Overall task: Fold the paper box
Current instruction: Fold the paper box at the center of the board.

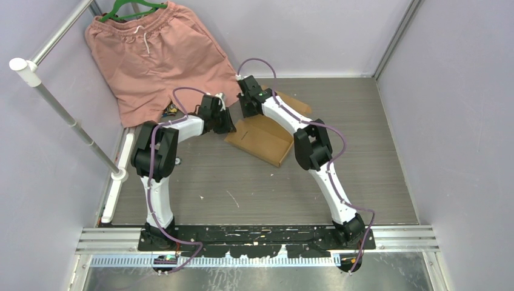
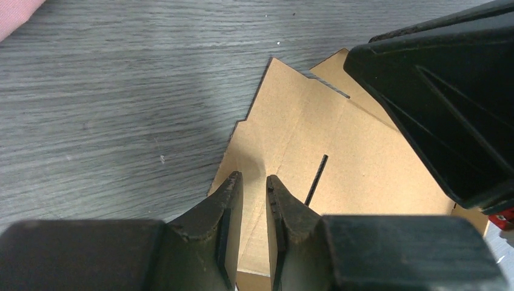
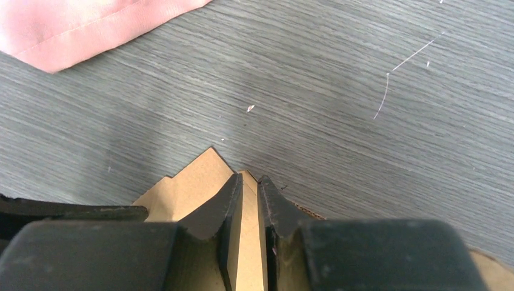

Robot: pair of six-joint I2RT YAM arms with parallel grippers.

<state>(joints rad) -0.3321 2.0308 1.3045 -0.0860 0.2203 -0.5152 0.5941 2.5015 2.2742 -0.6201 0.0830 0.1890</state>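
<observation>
step: fold flap | cardboard box [image 1: 260, 140]: on the table [image 1: 242, 194], far centre, between both arms | right gripper [image 3: 250, 182]: nearly closed, above the cardboard, not yet gripping it | left gripper [image 2: 254, 182]: narrow gap at a panel, hold unclear | advice: bend along the scored crease, both sides together, without tearing

No legible text, label, brand, number anywhere; paper box [image 1: 259, 140] unprinted.
</observation>
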